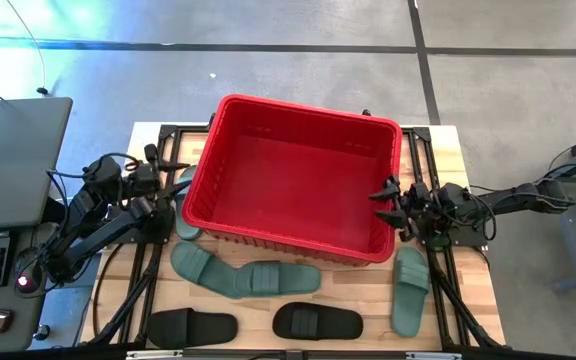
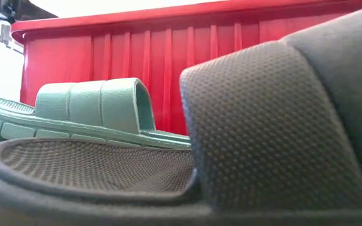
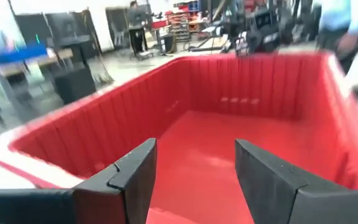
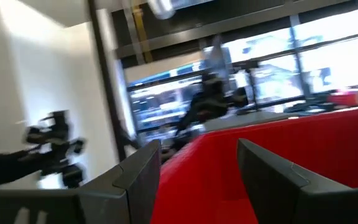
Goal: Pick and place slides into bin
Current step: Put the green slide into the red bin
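- The red bin [image 1: 293, 180] occupies the centre of the high view on the wooden tabletop [image 1: 446, 140]; nothing shows inside it.
- My left gripper [image 1: 164, 172] sits at the bin's left wall. Its fingers [image 3: 132, 177] are spread apart and hold nothing, with the bin interior in sight past them in the left wrist view.
- My right gripper [image 1: 393, 205] sits at the bin's right wall, near its lower right corner. Its fingers [image 4: 138, 180] are also spread apart and empty.
- A green slide [image 1: 185, 210] lies just beside the bin's left wall.
- Two green slides [image 1: 200, 264] [image 1: 273, 278] lie below the bin, touching one another.
- Another green slide [image 1: 409, 290] lies lower right of the bin.
- Two black slides [image 1: 192, 327] [image 1: 317, 321] lie along the lower edge of the tabletop.
- In the low view, a black slide [image 2: 275, 125] fills the foreground, with a green slide [image 2: 93, 110] behind it and the bin wall beyond.
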Action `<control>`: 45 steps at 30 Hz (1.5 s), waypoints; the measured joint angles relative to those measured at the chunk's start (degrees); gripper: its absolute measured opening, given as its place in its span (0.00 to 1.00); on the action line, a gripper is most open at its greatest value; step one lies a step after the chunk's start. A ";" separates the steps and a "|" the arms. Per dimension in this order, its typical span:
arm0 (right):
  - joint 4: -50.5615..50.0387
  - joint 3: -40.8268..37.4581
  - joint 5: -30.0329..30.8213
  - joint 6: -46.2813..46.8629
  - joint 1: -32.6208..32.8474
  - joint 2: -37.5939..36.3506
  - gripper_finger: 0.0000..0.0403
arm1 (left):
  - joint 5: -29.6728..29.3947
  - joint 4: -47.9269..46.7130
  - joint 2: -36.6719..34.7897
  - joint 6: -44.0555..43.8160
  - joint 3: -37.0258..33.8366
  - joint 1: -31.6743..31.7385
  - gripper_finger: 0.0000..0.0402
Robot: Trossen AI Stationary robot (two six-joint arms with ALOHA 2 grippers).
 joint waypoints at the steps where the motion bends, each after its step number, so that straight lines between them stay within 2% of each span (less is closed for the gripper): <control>1: -0.06 0.46 1.47 0.31 0.00 0.02 0.50 | 0.08 -0.02 0.01 -3.63 0.00 0.01 0.50; 4: 2.38 3.36 4.76 3.64 -0.02 0.00 0.50 | 0.09 -0.02 0.02 -12.50 0.00 0.01 0.50; 9: 2.18 8.56 6.72 0.28 0.00 0.03 0.50 | 0.04 2.47 0.03 -17.80 0.00 0.01 0.50; 13: 1.44 12.96 8.38 2.18 -0.02 -0.09 0.50 | -0.28 5.64 0.26 -20.22 0.00 0.01 0.50; 18: -0.86 16.87 10.00 -0.37 -0.02 0.00 0.50 | -0.27 4.66 0.26 -17.42 0.02 0.01 0.50; 25: -5.08 19.91 9.53 10.79 0.01 0.16 0.50 | -2.22 4.16 0.26 -17.10 0.02 0.01 0.50; 31: -5.56 20.24 19.40 12.67 -0.04 0.11 0.50 | -2.01 1.26 0.26 -17.14 0.02 0.01 0.50; 35: -5.99 20.24 20.21 14.45 -0.02 0.46 0.50 | -1.64 0.73 0.24 -16.68 0.02 0.01 0.50; 41: -6.23 20.26 23.84 15.52 -0.02 0.44 0.50 | -3.32 0.79 0.24 -8.82 0.02 0.01 0.50; 45: -6.33 20.26 24.89 15.64 -0.01 0.44 0.50 | -3.58 0.76 0.24 -8.15 0.02 0.01 0.50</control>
